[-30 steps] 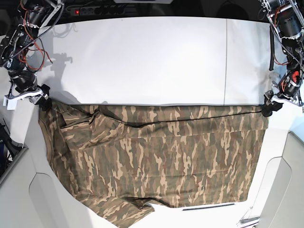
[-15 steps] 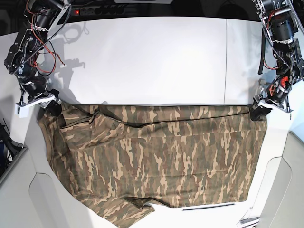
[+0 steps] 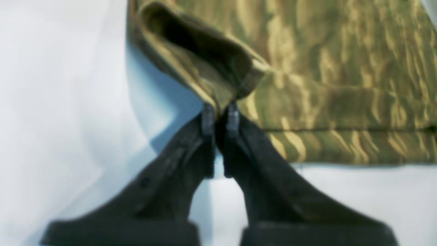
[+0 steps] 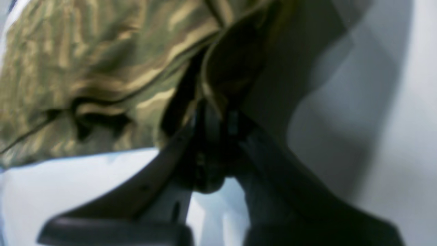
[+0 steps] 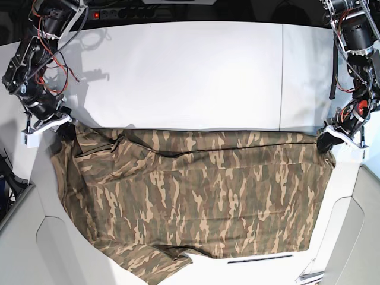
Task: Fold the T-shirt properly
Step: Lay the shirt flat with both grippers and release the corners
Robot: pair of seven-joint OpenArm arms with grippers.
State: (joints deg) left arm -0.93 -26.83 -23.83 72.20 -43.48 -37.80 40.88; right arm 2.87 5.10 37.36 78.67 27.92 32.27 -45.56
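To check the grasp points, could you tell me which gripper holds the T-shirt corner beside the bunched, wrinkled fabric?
The right gripper: the T-shirt is creased beside it, whereas the left gripper pinches a flatter corner.

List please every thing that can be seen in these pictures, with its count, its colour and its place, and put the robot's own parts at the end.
T-shirt: one, camouflage of olive, brown and tan, spread flat over the near half of the table, its two far corners pinched.
Table: one, white, under the shirt; its far half is bare.
Power strip: one, black with a red light, behind the far edge of the table.
Left gripper: one, black, shut on the shirt's corner at the right of the base view.
Right gripper: one, black, shut on the shirt's corner at the left of the base view.
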